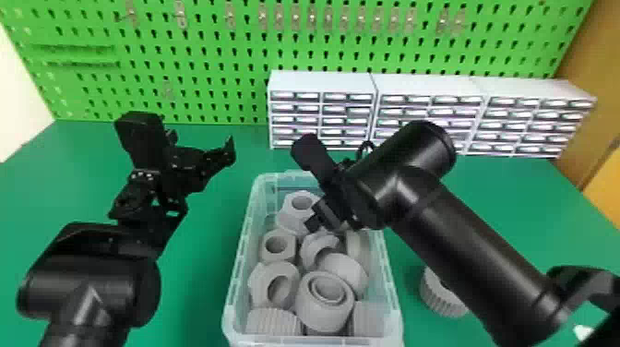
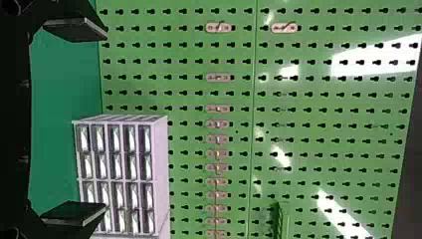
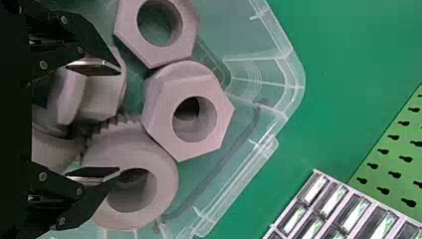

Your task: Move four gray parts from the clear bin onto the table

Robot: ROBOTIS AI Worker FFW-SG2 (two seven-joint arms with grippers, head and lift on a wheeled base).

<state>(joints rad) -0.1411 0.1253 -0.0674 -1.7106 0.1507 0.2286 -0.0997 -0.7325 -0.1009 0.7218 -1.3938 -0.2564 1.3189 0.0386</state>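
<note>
My right gripper is over the far part of the clear bin, above the gray parts. In the right wrist view the right gripper is open, its fingers spread above a round gray part and beside a hexagonal gray part. The bin holds several gray nuts and rings, among them a ring near the front. One ribbed gray part lies on the table right of the bin, partly behind the right arm. Left of the bin, my left gripper is parked, open; the left wrist view shows the left gripper empty.
White drawer cabinets stand at the back of the green table, before a green pegboard. The right forearm crosses above the bin's right side. A small white object lies at the lower right.
</note>
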